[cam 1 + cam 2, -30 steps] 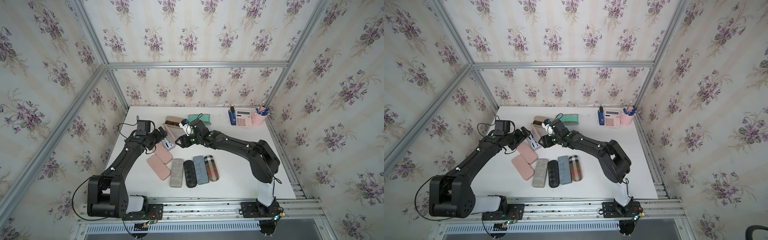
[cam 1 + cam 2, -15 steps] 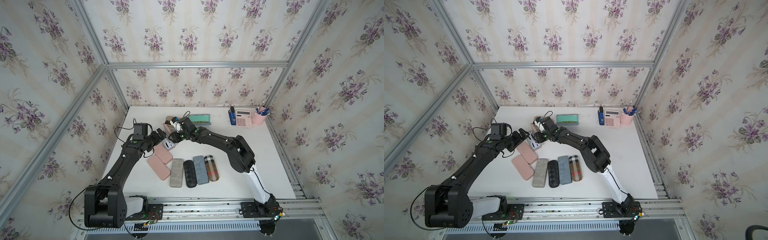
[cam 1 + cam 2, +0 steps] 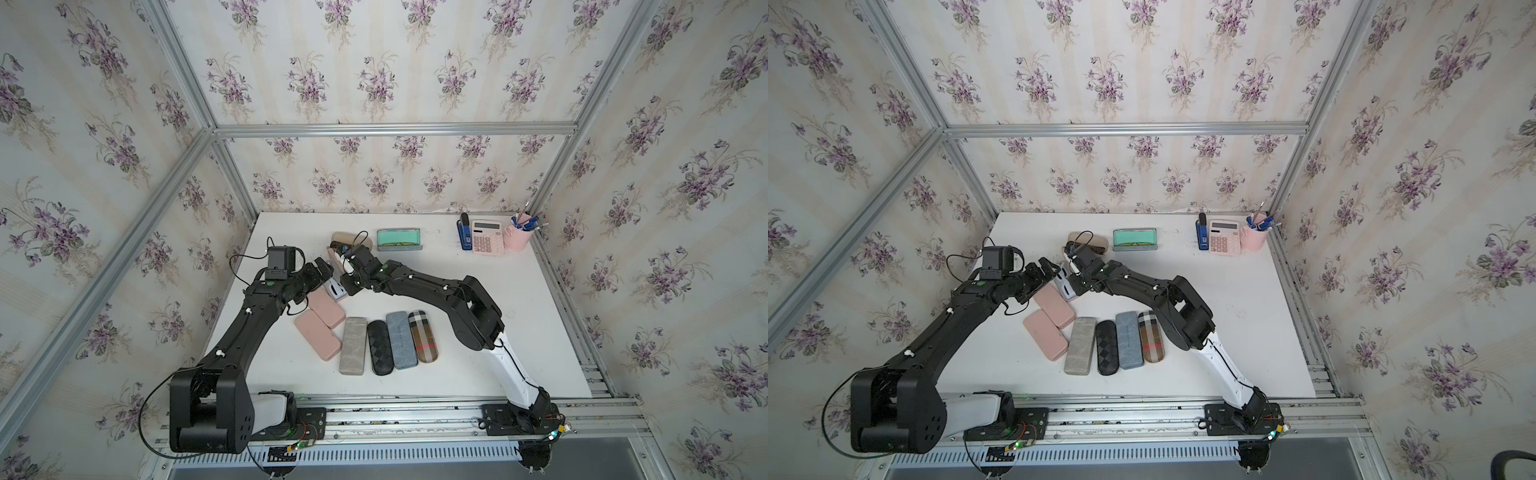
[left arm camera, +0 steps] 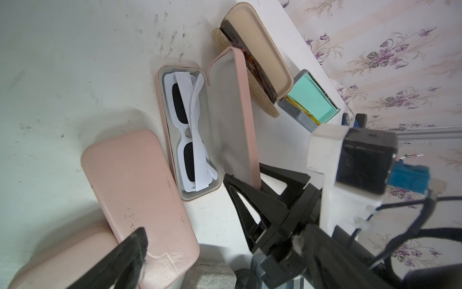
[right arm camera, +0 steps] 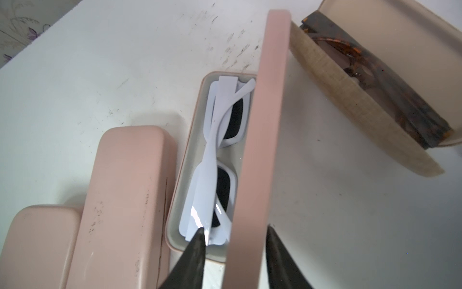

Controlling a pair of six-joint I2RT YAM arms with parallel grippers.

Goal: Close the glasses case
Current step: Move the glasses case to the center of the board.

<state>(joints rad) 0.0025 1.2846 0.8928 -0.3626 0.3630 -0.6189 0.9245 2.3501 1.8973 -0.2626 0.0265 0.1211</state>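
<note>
The lid is being taken in hand. The open pink case (image 4: 200,194) lies left of the table's (image 3: 478,353) middle, with white glasses (image 5: 215,160) inside and its lid (image 5: 257,150) stood upright. The lid's end is straddled by the right gripper (image 5: 235,229), jaws apart, with a gap seen on one side; nothing is clamped. The left gripper (image 3: 323,271) stands wide apart and empty beside the case.

Next, the lid probably needs to be pinched or pressed and tipped down over the glasses until shut.

Nine cases are counted:
- **Open (three):** this one, a tan case (image 3: 347,239) and a green case (image 3: 399,240).
- **Closed (six), nearer:** two pink cases (image 3: 326,307), a grey case (image 3: 352,345), a black case (image 3: 380,347), a blue case (image 3: 401,340) and a plaid case (image 3: 423,336).

One stapler (image 3: 465,232), one calculator (image 3: 487,243) and one cup (image 3: 517,239) are seen far right.
</note>
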